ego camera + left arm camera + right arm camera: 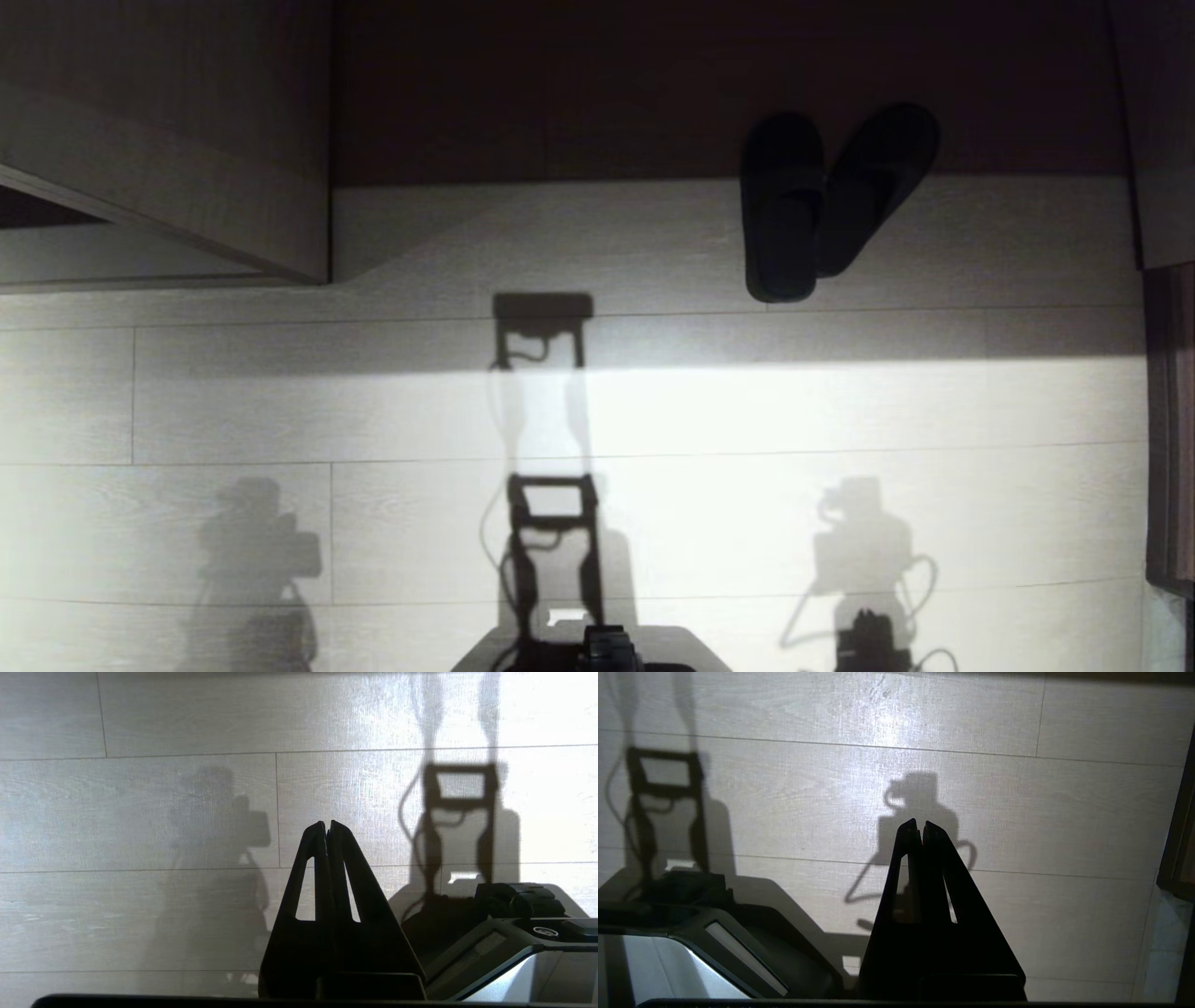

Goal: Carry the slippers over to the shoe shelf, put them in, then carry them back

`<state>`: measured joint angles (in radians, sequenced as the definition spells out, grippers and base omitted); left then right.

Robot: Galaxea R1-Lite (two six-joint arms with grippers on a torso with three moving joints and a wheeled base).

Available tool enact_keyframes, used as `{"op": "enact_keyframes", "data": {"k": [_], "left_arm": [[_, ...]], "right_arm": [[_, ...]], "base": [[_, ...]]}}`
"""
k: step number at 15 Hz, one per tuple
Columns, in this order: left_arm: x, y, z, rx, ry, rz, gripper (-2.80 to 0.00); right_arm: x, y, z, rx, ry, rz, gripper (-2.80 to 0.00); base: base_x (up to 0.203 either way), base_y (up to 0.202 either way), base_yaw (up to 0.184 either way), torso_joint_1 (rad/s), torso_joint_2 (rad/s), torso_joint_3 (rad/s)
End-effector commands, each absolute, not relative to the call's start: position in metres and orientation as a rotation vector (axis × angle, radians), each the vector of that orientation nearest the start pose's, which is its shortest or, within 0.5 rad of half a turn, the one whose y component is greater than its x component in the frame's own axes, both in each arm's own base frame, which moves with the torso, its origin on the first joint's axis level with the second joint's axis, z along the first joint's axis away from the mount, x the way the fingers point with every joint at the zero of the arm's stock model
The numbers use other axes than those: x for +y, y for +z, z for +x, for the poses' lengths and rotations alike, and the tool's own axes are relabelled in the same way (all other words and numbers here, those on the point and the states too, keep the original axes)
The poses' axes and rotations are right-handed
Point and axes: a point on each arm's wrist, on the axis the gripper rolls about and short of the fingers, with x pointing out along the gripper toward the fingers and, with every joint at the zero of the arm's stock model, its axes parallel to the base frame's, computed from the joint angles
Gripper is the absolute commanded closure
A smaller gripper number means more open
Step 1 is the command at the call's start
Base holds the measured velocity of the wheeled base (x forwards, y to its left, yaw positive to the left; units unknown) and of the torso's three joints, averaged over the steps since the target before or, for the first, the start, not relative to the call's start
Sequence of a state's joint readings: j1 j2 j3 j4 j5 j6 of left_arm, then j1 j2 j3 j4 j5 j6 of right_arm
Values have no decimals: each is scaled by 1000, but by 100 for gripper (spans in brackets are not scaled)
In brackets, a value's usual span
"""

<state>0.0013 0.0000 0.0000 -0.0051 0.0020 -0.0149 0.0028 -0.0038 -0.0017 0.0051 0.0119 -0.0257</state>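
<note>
We see the slippers lying on the floor well ahead and to our right, toes half in shadow, their long axes running roughly away from us, so the right tool is nearer. Both it and the left tool are pinched closed, empty. The pair looks flat, soft and dark, sides touching.

Slippers: dark flat pair on pale floor, far right; toes in far shadow; heels touching, right one angled outward
</note>
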Motion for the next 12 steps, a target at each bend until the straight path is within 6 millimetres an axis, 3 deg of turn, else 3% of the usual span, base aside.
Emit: {"op": "enact_keyframes", "data": {"k": [1,12], "left_arm": [[0,76,-23,-3,5,-15,0],[0,76,-23,-5,3,-15,0]], "right_arm": [[0,75,-23,3,15,-26,0],[0,75,-23,3,15,-26,0]], "base": [[0,0,0,7,2,199],[0,0,0,0,2,206]]}}
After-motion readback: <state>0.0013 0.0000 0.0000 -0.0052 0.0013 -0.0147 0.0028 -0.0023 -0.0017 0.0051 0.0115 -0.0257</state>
